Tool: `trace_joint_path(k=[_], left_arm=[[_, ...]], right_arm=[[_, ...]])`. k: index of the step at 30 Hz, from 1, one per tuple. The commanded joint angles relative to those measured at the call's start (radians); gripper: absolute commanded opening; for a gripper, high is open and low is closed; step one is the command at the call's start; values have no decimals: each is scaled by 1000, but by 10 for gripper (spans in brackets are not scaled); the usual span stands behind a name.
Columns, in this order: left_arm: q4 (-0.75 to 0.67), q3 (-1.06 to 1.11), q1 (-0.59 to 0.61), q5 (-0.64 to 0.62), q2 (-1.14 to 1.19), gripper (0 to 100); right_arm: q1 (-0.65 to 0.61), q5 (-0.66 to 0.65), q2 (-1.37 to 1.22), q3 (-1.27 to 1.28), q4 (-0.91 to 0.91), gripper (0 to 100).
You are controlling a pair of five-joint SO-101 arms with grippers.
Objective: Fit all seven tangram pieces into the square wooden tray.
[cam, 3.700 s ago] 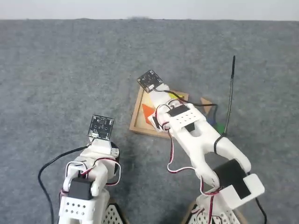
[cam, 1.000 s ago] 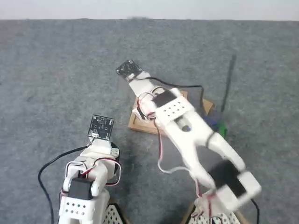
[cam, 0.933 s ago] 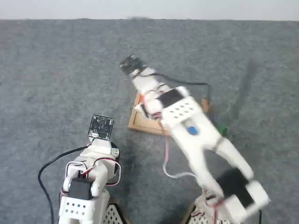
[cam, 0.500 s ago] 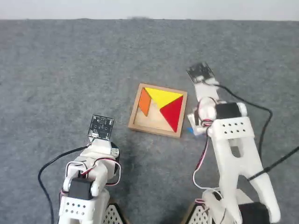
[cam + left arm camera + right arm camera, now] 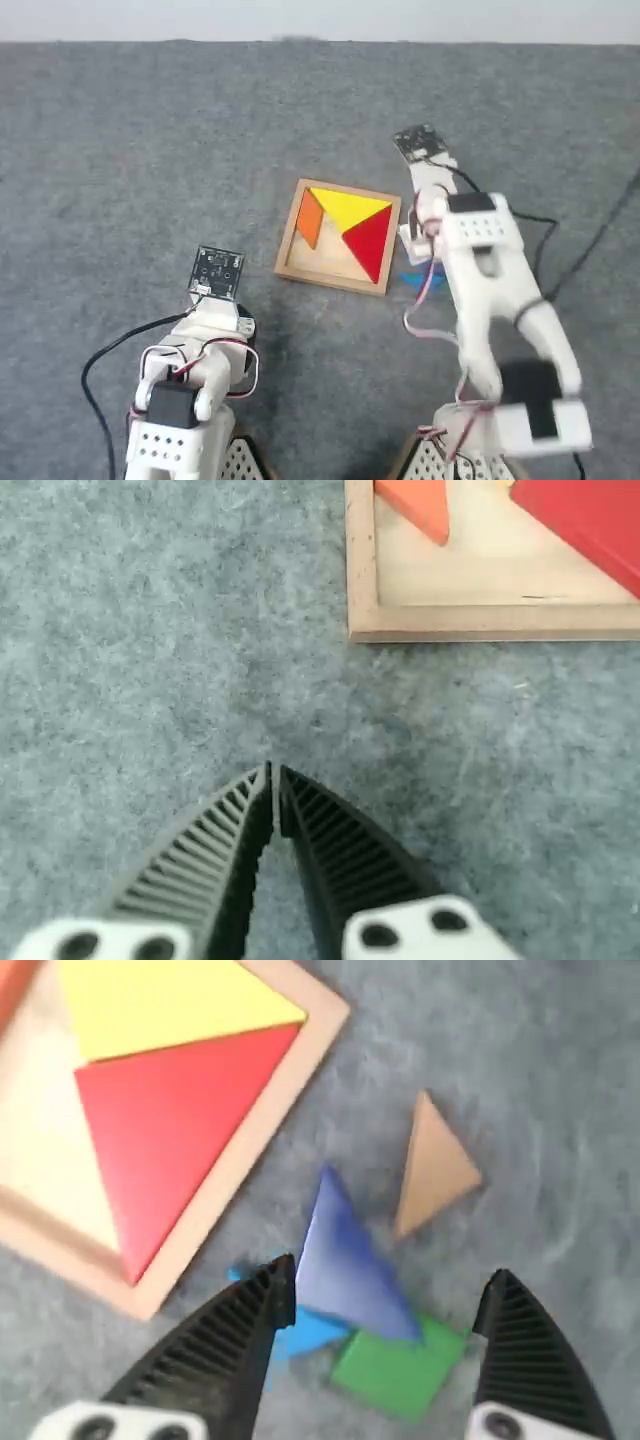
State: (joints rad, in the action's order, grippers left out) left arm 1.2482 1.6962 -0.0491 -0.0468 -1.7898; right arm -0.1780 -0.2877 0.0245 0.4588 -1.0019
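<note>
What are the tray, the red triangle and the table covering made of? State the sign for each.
Tray: apparently bare pale wood, with a matte tan frame and floor.
Red triangle: likely painted wood, with smooth, even colour.
Table covering: grey felt or carpet, with fuzzy fibres.

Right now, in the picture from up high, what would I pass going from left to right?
You'd pass: left arm → orange piece → red piece → right arm. I skipped the yellow piece and the blue piece, because they overlap the others sideways.
</note>
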Motion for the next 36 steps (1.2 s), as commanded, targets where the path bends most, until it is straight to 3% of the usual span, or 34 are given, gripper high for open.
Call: trace_joint_path(k=[1,33,36], left_arm=[[6,-13,-2,-12,-12,12],[6,-13,-2,-12,-12,12],[6,-13,-2,-12,-12,12]], right_arm=[[15,-77,-108,-149,-18,299],[70,-58,-371,-267,162,298],[70,-60,-371,-267,162,254]])
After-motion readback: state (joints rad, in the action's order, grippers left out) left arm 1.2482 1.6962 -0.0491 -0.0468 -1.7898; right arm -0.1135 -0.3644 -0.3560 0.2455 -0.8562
